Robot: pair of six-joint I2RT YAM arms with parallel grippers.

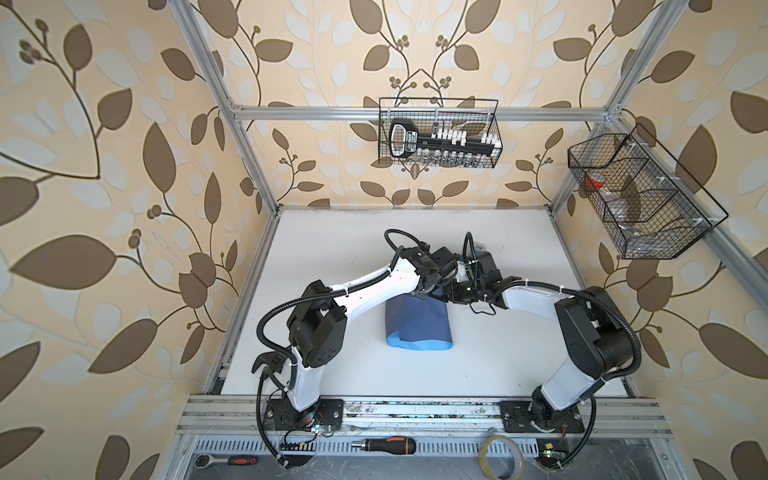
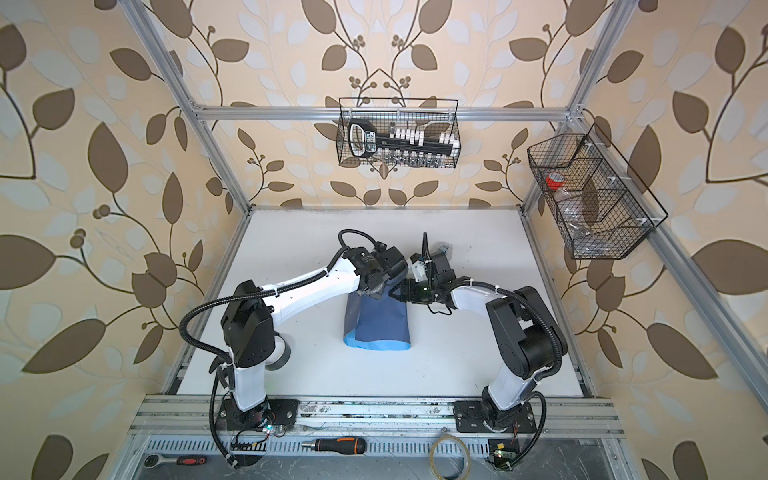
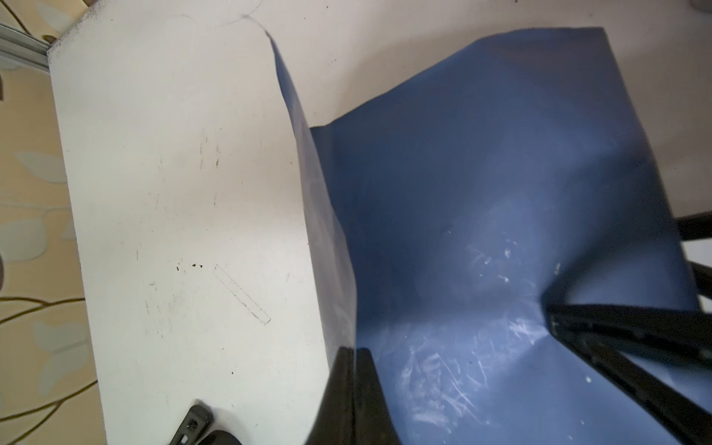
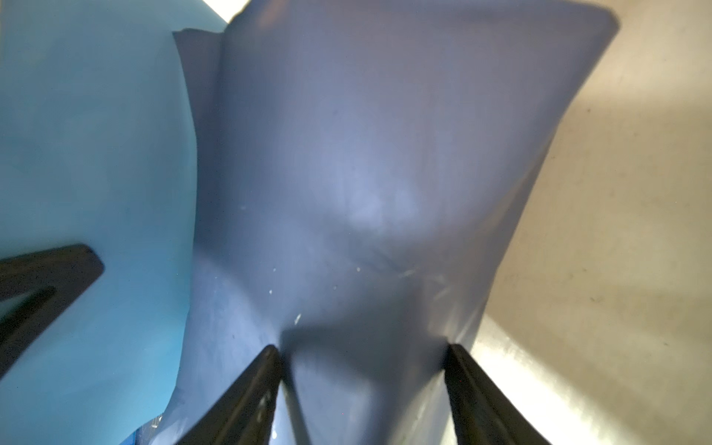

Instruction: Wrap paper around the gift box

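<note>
Since the gift box doesn't show in any view, my guess is it's sitting under the paper (image 1: 417, 324), which lies in a loose hump around the middle of the white table (image 1: 332, 249). The dark blue face is up, and a strip of the light blue face peeks out along the near edge in both top views. So the first wrap-over looks done, or close to it, but nothing looks finished. The sheet is baggy and not creased tight, I can't see any tape on it, and the near end gapes open. At the far end, the left gripper (image 3: 348, 389) is pinched right down on a side edge of the sheet. The right gripper (image 4: 362, 346) has its jaws spread wide with a bulge of paper between them. The tips dent the paper on both sides, but I honestly can't tell if it's squeezing something underneath or just resting there. What's left, I'd say, is pulling it snug, folding in the ends and taping. A tape roll (image 1: 500, 457) sits on the front ledge, well apart.
</note>
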